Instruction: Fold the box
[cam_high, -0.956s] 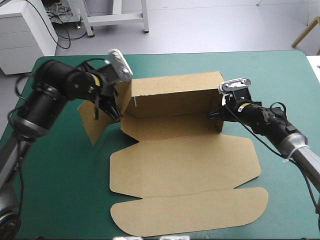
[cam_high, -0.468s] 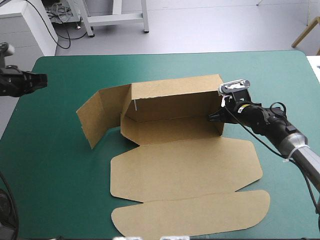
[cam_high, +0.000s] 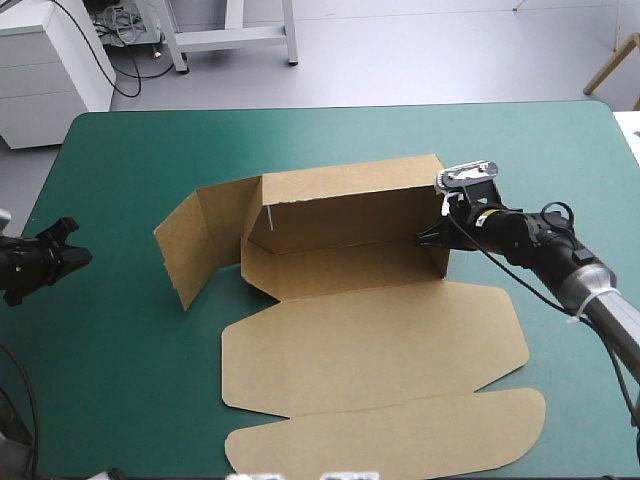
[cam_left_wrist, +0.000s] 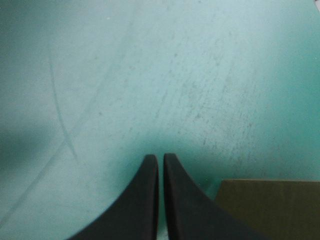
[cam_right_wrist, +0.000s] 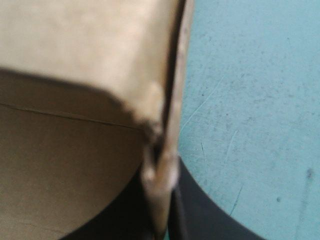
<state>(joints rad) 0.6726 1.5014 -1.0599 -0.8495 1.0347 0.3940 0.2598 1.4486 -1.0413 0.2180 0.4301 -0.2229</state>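
Two grippers and one box are in view. At nine o'clock on the table, over its left edge, the left gripper (cam_high: 60, 250) hangs well apart from the box (cam_high: 360, 340). In its wrist view the black fingers (cam_left_wrist: 150, 200) are pressed together into one point above bare cover. One brown board corner (cam_left_wrist: 270, 205) shows just beside them, and I cannot tell whether it belongs to the box.

The box, a single cut sheet of brown board, lies across the middle of the table and reaches to the near edge at six o'clock. Three of its parts stand up:
- one left flap (cam_high: 200, 235), swung outward toward nine o'clock;
- one back wall (cam_high: 340, 198) at twelve o'clock of the box's floor;
- one right wall (cam_high: 436, 240) at three o'clock.

Two parts lie flat toward six o'clock: a wide panel (cam_high: 380, 335) and, beyond it, a rounded end flap (cam_high: 390, 435).

At three o'clock of the box, the right gripper (cam_high: 427, 237) pinches the right wall. Its wrist view shows the board's edge (cam_right_wrist: 167, 100) held between the two fingers (cam_right_wrist: 200, 210).

The teal-green cover (cam_high: 120, 380) is faintly scuffed and scratched. Past the far edge lies pale grey floor (cam_high: 420, 50), with one white cabinet (cam_high: 50, 70) at eleven o'clock and white frame legs (cam_high: 230, 35) near twelve.
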